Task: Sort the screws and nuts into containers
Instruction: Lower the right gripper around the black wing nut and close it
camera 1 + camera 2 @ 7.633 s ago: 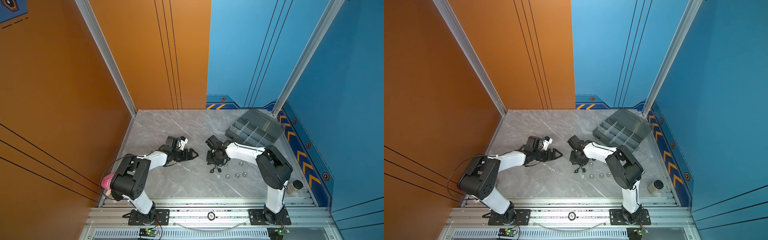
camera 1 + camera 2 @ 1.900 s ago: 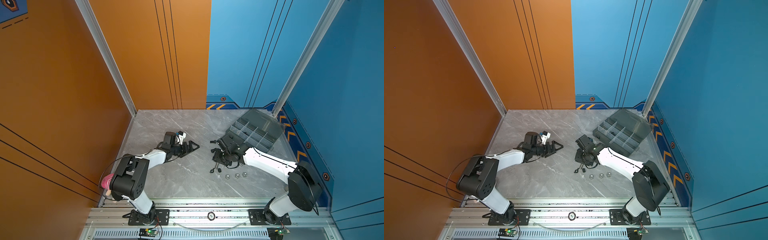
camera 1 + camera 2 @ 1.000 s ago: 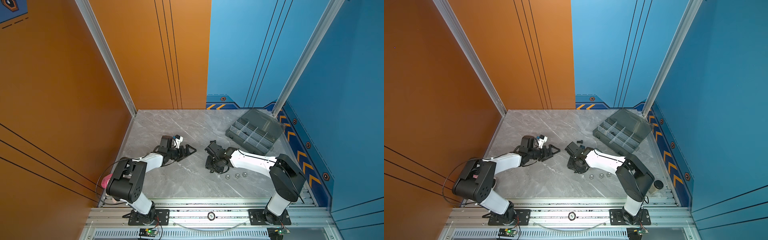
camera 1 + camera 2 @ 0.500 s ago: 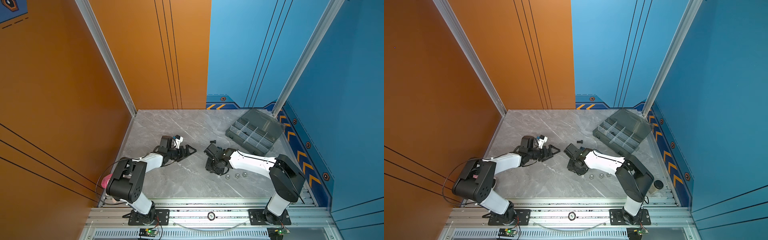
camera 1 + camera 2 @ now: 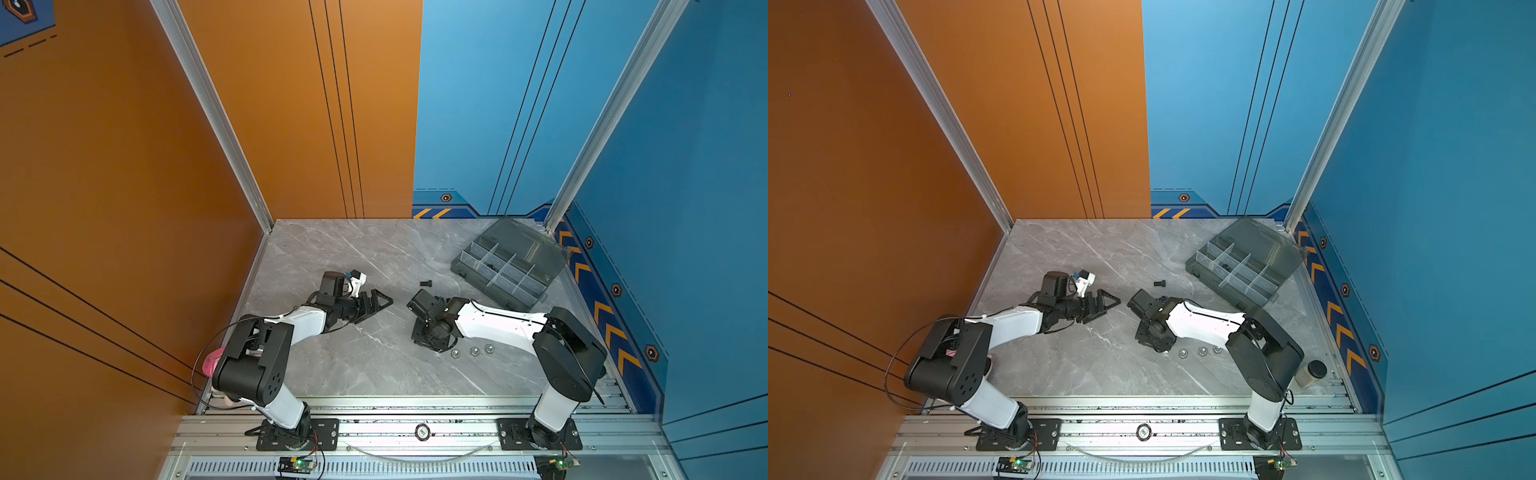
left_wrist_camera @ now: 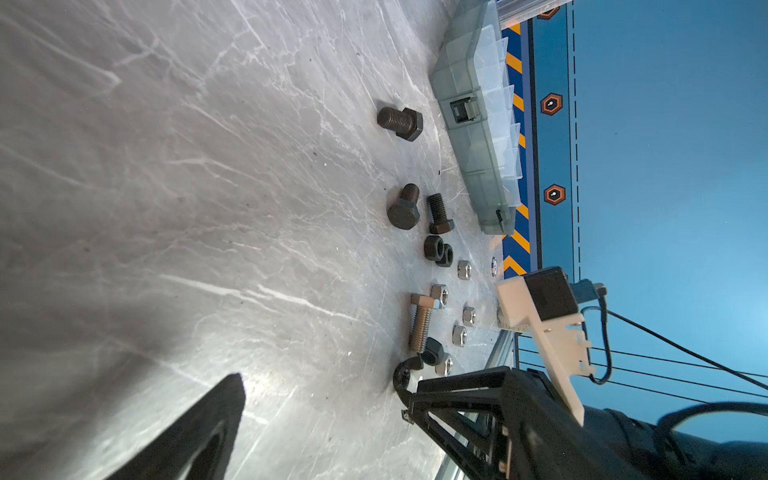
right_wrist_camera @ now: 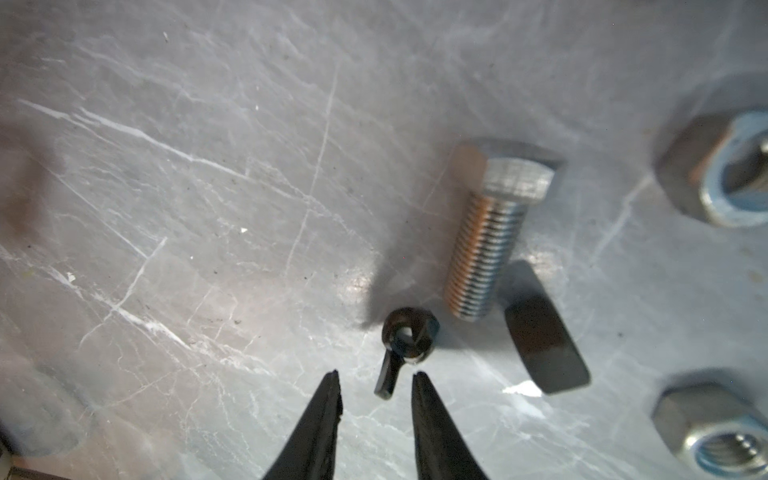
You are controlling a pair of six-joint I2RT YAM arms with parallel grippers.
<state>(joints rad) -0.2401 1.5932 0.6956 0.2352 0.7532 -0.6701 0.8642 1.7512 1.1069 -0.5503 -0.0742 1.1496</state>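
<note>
The right arm reaches in low from its base at the front right. Its white link lies nearly level over the table (image 5: 353, 257), and the wrist bends so that the right fingers (image 7: 320, 428) point straight down near the middle. The fingers stand a little apart and grip nothing. The flat wing of a black wing nut (image 7: 409, 336) lies in the gap between their tips, with a sliver of table showing on each side of it. Just beside that nut lie a silver bolt (image 7: 490, 237) and a black nut (image 7: 544, 349), with silver nuts (image 7: 723, 166) near them.

The left arm stretches low from the front left with its wrist rolled onto its side. The left fingers (image 5: 382, 299) hang a hand's width above the table and point toward the right arm. They are spread wide and hold nothing.

A lone black bolt (image 5: 425, 283) lies on the table between the right wrist and the box. Two more black bolts (image 6: 405, 208) and a pair of black nuts (image 6: 438, 251) lie loose nearer the right fingers. Three silver nuts in a row (image 5: 473, 351) lie toward the front.

The grey organiser box (image 5: 519, 286) sits open at the far right corner with its lid tipped back. One small dark piece (image 5: 490, 266) lies in a middle compartment.
</note>
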